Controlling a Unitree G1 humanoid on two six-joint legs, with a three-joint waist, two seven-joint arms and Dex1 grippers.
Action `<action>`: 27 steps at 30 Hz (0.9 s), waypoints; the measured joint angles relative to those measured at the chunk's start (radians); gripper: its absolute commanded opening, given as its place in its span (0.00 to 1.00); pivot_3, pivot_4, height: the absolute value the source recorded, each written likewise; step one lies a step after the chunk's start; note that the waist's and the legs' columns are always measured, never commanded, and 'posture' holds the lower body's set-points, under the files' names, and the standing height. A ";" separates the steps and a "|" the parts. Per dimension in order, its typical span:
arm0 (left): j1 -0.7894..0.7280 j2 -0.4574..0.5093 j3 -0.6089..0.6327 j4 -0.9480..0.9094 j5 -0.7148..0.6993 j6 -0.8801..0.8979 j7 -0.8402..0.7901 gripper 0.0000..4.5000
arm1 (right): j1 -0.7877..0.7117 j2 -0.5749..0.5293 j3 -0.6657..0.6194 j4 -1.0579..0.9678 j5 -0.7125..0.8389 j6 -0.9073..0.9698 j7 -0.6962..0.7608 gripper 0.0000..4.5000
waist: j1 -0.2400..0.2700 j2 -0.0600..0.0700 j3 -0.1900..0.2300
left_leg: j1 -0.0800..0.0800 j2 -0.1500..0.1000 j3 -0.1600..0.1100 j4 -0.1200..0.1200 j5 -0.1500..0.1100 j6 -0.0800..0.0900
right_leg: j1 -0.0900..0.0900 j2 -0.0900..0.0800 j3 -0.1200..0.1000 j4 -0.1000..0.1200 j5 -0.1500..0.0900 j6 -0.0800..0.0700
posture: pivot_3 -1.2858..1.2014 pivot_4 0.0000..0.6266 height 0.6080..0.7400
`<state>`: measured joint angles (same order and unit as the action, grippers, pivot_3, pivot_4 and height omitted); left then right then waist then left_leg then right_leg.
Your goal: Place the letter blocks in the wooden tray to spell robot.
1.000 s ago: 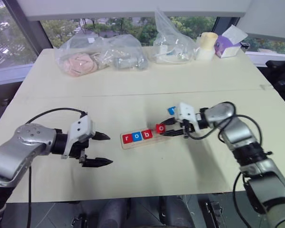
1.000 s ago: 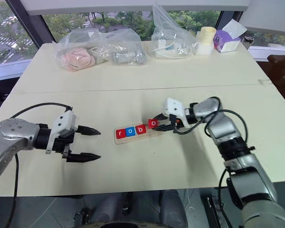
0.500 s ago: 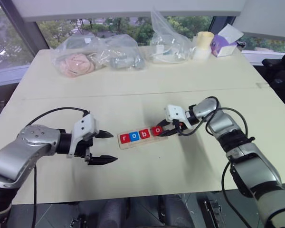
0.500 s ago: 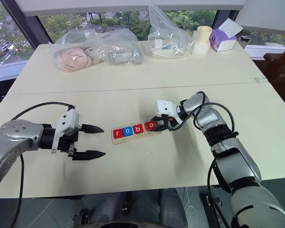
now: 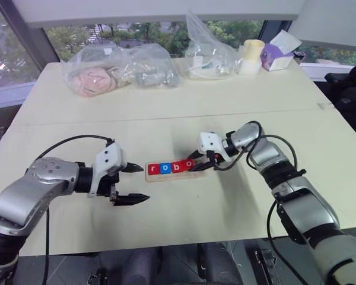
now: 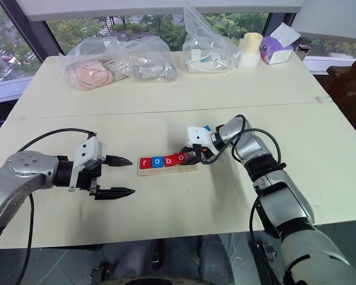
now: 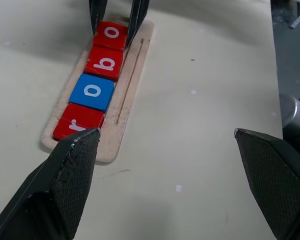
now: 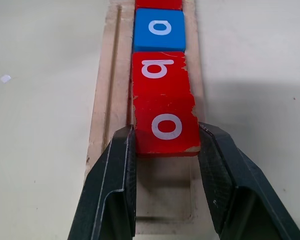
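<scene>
The wooden tray (image 5: 175, 170) lies on the cream table (image 5: 166, 119), near its front middle, long side running across the robot's front. Three letter blocks sit in its slot in a touching row: the red r tile (image 7: 79, 125), the blue o tile and the red b tile; the red o tile (image 8: 165, 125) is held slightly raised at the end of the row. Past the red o tile the recess is bare wood for one more place.

The right gripper (image 8: 166, 150) is at the tray's right end, its two black fingers pinching the red o tile by its opposite side edges (the right wrist view shows each finger flat against an edge). That tile butts against the b tile and is still held a little above the slot.

A small patch of blue shows just behind the right gripper's white housing in the right eye view; too little of it is visible to tell what it is.

The left gripper (image 5: 132, 183) hovers over the table just to the left of the tray, fingers spread wide and holding nothing, pointed toward the tray's r end and apart from it.

Along the far edge of the table stand two clear plastic bags (image 5: 121, 68) with contents, a third clear bag (image 5: 209, 56), a pale cup (image 5: 249, 56) and a purple tissue box (image 5: 276, 54), all well apart from the tray.
</scene>
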<state>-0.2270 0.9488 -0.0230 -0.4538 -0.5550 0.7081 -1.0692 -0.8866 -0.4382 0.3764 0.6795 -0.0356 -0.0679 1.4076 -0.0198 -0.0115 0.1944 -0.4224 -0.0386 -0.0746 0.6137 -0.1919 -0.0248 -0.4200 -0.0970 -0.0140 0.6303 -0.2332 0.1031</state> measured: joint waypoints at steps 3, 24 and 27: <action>-0.002 -0.001 -0.002 0.001 0.005 -0.005 0.000 1.00 | 0.006 0.002 0.000 -0.019 0.000 0.015 0.001 0.26 | 0.000 0.000 0.000 | 0.000 0.000 0.000 0.000 0.000 0.000 | 0.000 0.000 0.000 0.000 0.000 0.000 | 0.52 0.24 1.00; -0.016 -0.034 -0.042 0.046 0.065 -0.049 -0.002 1.00 | 0.122 -0.045 0.000 -0.321 0.000 0.222 -0.075 0.26 | 0.003 0.000 0.000 | 0.000 0.000 0.002 0.000 0.000 0.000 | -0.001 0.000 0.001 0.000 0.000 0.000 | 0.52 0.24 1.00; -0.017 -0.039 -0.043 0.049 0.068 -0.051 -0.004 1.00 | 0.137 -0.052 -0.001 -0.354 0.003 0.248 -0.086 0.26 | 0.003 0.000 0.000 | 0.000 0.000 0.002 0.000 0.000 0.000 | -0.001 0.000 0.001 0.000 0.000 -0.001 | 0.52 0.24 1.00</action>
<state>-0.2437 0.9102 -0.0661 -0.4044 -0.4870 0.6576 -1.0735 -0.7501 -0.4905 0.3755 0.3250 -0.0330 0.1799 1.3217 -0.0173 -0.0115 0.1944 -0.4224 -0.0382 -0.0728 0.6141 -0.1918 -0.0248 -0.4205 -0.0969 -0.0126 0.6307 -0.2329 0.1026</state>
